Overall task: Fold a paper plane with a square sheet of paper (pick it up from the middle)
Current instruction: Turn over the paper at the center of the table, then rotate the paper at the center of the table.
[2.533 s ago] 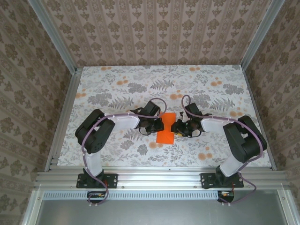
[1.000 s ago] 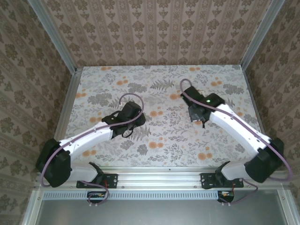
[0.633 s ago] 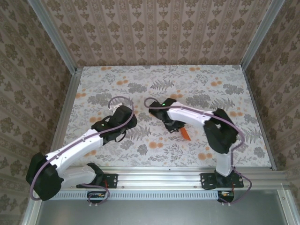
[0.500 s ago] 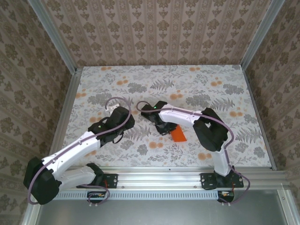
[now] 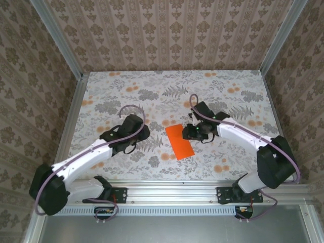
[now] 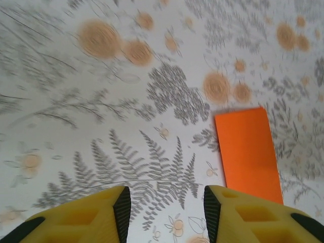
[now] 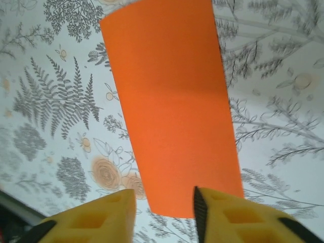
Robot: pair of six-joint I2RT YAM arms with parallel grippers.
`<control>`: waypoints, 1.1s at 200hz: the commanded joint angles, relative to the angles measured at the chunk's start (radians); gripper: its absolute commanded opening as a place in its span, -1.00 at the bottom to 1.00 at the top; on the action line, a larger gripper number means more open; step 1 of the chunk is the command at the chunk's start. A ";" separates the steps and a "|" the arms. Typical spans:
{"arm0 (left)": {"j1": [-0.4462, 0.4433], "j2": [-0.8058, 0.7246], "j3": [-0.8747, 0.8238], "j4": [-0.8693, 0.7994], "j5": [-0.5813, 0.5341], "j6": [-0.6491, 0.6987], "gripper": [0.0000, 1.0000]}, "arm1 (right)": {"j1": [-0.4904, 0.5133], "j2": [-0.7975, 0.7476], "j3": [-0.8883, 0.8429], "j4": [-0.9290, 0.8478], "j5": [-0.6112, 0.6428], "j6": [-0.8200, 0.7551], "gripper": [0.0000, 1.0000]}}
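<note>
The square sheet of paper lies flat on the floral table as a narrow bright orange rectangle, its long side running from far to near. My right gripper hovers at its right edge. In the right wrist view the paper stretches away below my open right gripper, which grips nothing. My left gripper is left of the sheet, apart from it. In the left wrist view my left gripper is open over bare fern print, with the paper to the right.
The table is covered in a grey fern print with pale orange flower blotches. Aluminium rails run along the near edge and both sides. Patterned walls close in the back and sides.
The right arm has risen and its jaws have barely changed. The orange paper now lies flat at the centre. The left arm has risen and moved to the left.
</note>
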 commanded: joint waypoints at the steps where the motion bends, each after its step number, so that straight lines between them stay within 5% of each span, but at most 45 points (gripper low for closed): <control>1: -0.001 0.120 0.053 0.103 0.179 0.042 -0.17 | -0.004 0.010 -0.107 0.226 -0.232 0.060 -0.44; 31: -0.011 0.280 0.137 0.122 0.291 0.030 -0.25 | -0.002 0.075 -0.160 0.336 -0.293 0.107 -0.67; 220: -0.053 0.690 0.371 0.200 0.401 -0.009 -0.14 | 0.041 0.107 -0.513 0.900 -0.076 0.579 -0.67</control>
